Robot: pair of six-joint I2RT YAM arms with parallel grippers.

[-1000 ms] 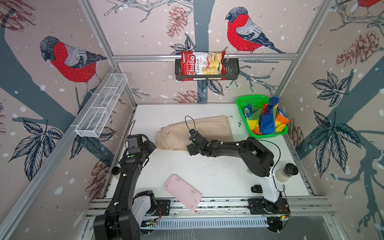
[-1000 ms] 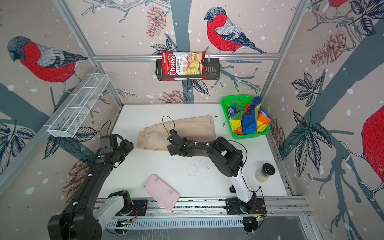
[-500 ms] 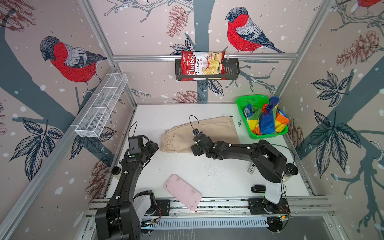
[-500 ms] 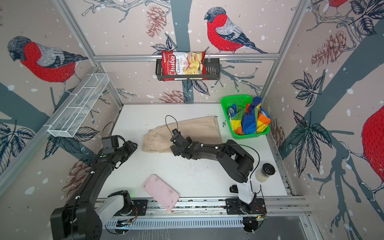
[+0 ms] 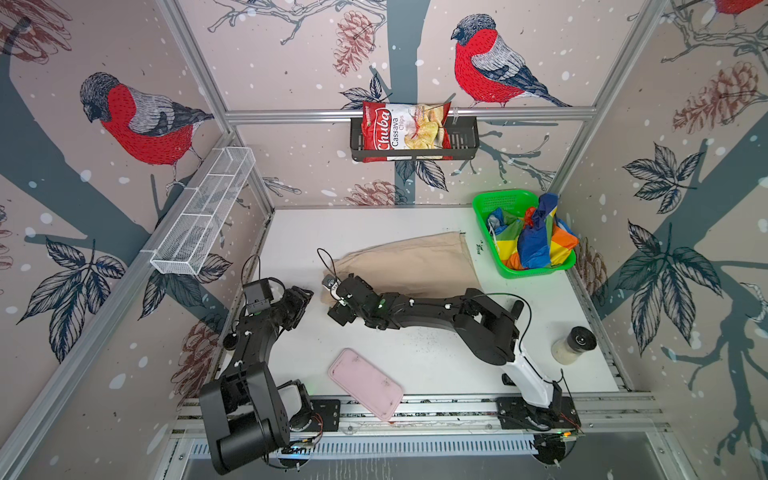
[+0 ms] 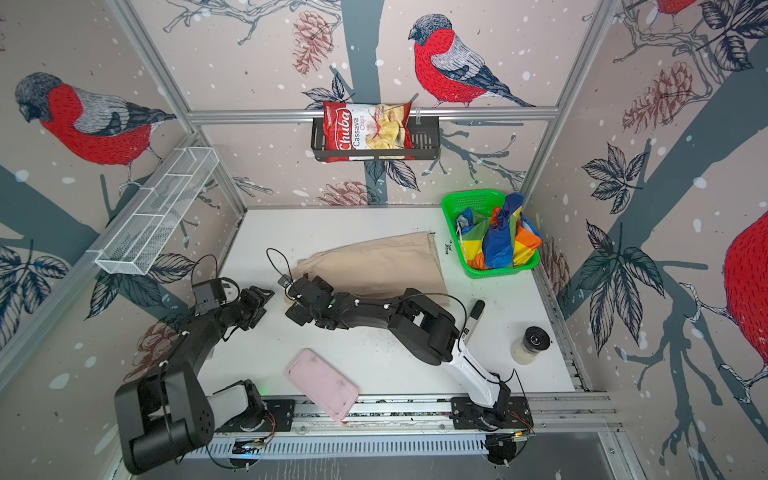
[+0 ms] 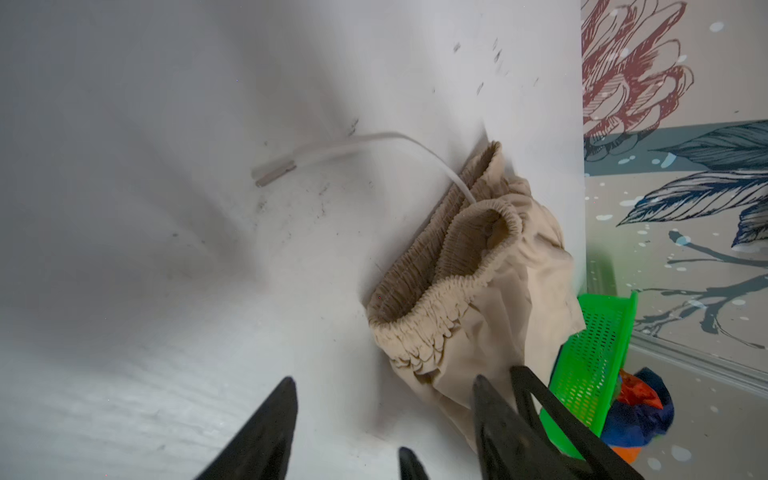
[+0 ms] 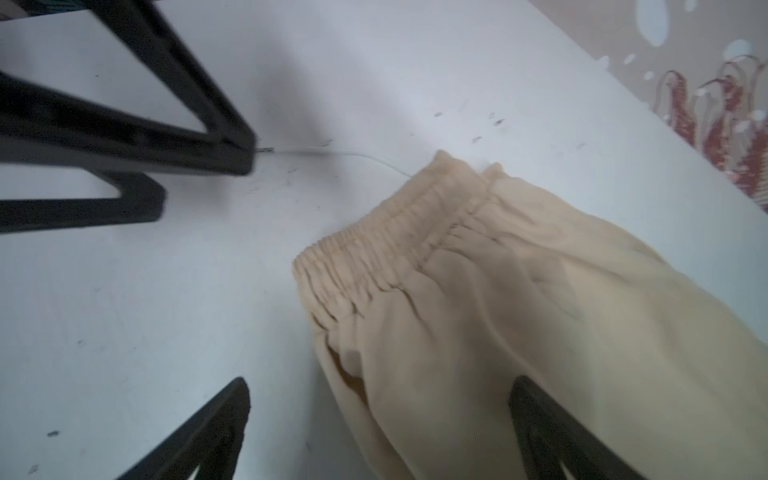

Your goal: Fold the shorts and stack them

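The beige shorts (image 5: 409, 259) (image 6: 374, 262) lie flat mid-table, folded lengthwise, with the gathered waistband (image 7: 440, 299) (image 8: 374, 249) at their left end. A white drawstring (image 7: 353, 143) trails from the waistband onto the table. My right gripper (image 5: 334, 301) (image 6: 293, 301) (image 8: 378, 382) is open at the waistband's near corner, one finger over cloth and one over bare table. My left gripper (image 5: 307, 293) (image 6: 268, 293) (image 7: 382, 380) is open just left of the shorts, apart from them. The striped shorts (image 5: 534, 241) (image 6: 498, 239) lie bunched in the green basket (image 5: 498, 199).
A pink flat case (image 5: 365, 384) lies at the front edge. A jar with a black lid (image 5: 573, 345) and a black marker (image 6: 476, 316) are at the right. A chips bag (image 5: 405, 133) sits in a back-wall rack. A white wire shelf (image 5: 203, 216) hangs on the left wall.
The right gripper swung left along the shorts to the waistband corner and opened wider. The left gripper edged right toward the waistband, opening a little. The beige shorts shifted slightly right.
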